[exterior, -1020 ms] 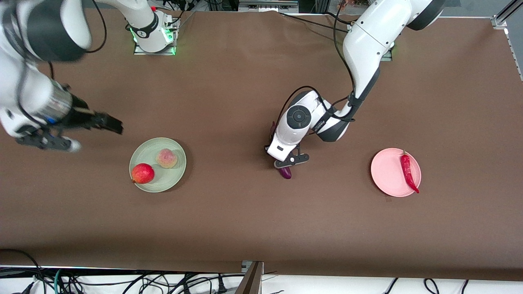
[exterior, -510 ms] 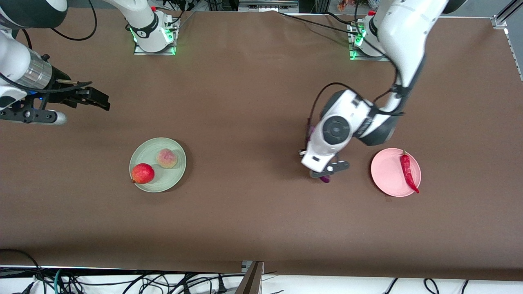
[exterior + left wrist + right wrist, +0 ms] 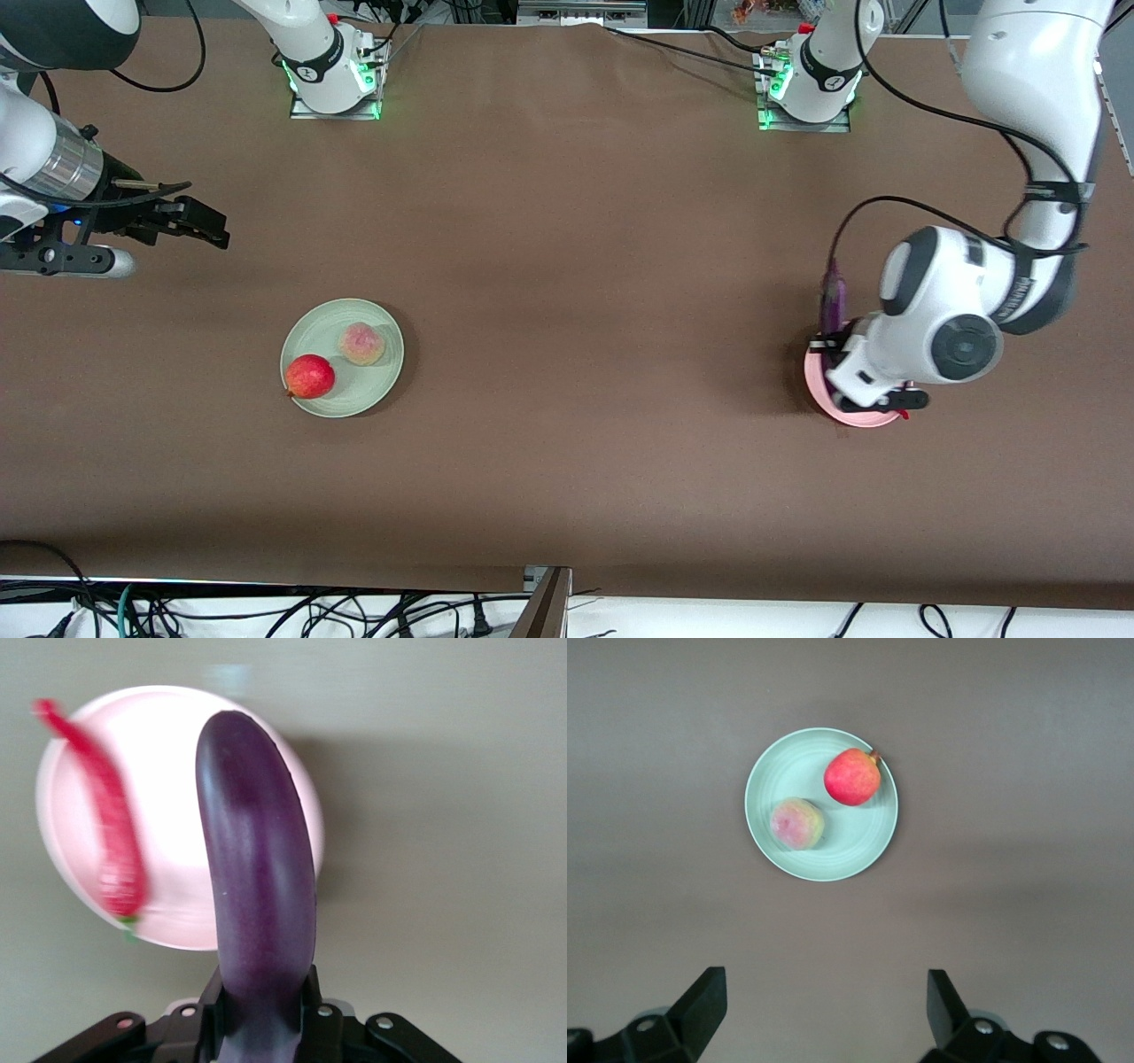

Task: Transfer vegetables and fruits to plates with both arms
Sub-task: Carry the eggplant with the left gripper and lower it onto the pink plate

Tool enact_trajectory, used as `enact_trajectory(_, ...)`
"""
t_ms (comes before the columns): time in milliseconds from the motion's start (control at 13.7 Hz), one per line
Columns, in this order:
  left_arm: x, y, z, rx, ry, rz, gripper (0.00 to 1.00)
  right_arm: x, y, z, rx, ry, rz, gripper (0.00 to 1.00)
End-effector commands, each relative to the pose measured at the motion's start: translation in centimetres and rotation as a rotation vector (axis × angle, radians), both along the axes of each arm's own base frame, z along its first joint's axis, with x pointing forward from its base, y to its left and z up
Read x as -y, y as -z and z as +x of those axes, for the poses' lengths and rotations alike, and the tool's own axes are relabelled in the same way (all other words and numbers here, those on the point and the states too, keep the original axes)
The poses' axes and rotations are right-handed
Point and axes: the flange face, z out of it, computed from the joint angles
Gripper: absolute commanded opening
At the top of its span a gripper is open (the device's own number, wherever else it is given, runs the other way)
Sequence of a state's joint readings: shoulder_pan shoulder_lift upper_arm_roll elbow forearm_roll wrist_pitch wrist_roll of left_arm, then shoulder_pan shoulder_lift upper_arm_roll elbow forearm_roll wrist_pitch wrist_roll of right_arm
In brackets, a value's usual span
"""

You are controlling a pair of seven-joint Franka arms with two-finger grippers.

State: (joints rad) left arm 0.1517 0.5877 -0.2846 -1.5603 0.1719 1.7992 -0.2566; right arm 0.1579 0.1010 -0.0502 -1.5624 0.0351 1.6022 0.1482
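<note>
The left gripper hung over the pink plate, its jaws pinching the purple eggplant above the red chili pepper lying on that plate. The right gripper, jaws spread wide and empty, waited over bare tabletop, well apart from the green plate carrying the red-orange fruit and peach.

The eggplant is glossy deep purple. The chili pepper is bright red with a green stem, on a plain pale pink plate. The round fruit is red-orange; the peach is pale yellow flushed pink; their plate is pale green. The table is plain brown.
</note>
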Motion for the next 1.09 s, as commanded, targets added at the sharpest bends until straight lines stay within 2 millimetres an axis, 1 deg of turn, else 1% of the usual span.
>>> enact_trajectory(0,-4.1,1.6,-0.7,-0.031,0.069,0.012,0.00,-0.3,-0.6,0.3,0.022,-0.012,-0.010,1.00)
enact_trajectory(73,-5.2,2.6,-1.0,-0.025,0.059,0.005,0.00,-0.4,-0.5,0.4,0.021,-0.016,-0.011,1.00)
enact_trajectory(146,-4.8,3.4,-1.1,0.001,0.057,-0.002,0.00,-0.3,-0.5,0.4,0.023,-0.016,-0.016,1.00)
enact_trajectory(219,-4.3,4.3,-1.1,0.007,0.058,-0.008,0.07,-0.3,-0.7,0.5,0.032,-0.019,-0.015,1.00)
enact_trajectory(291,-4.2,4.7,-1.1,0.003,0.059,-0.011,0.38,-0.3,-1.0,0.5,0.040,-0.019,-0.014,1.00)
enact_trajectory(364,-4.1,4.5,-1.1,0.006,0.063,-0.012,0.90,-0.3,-1.0,0.5,0.042,-0.020,-0.013,1.00)
enact_trajectory(437,-3.9,3.7,-0.8,0.019,0.062,-0.017,1.00,-0.4,-1.3,0.6,0.048,-0.020,-0.013,1.00)
enact_trajectory(510,-3.8,2.7,-0.5,0.031,0.063,-0.017,1.00,-0.2,-1.5,0.6,0.049,-0.020,-0.013,1.00)
enact_trajectory(583,-4.0,0.9,-0.4,0.051,0.065,-0.010,1.00,0.1,-1.5,0.6,0.049,-0.021,-0.008,1.00)
enact_trajectory(728,-3.8,-3.3,-0.5,0.083,0.056,-0.014,1.00,-0.1,-0.9,0.8,0.037,-0.033,-0.005,1.00)
enact_trajectory(801,-4.0,-6.3,-0.1,0.130,0.013,-0.061,1.00,-0.2,-0.9,0.8,0.034,-0.037,-0.006,1.00)
enact_trajectory(874,-4.8,-8.6,0.2,0.153,-0.026,-0.103,1.00,-0.1,-0.7,0.8,0.029,-0.035,-0.005,1.00)
enact_trajectory(947,-5.3,-11.4,0.1,0.181,-0.026,-0.116,1.00,-0.2,-0.7,0.7,0.027,-0.038,-0.005,1.00)
enact_trajectory(1020,-5.4,-13.8,-0.1,0.201,-0.021,-0.114,1.00,-0.3,-0.7,0.7,0.028,-0.040,-0.007,1.00)
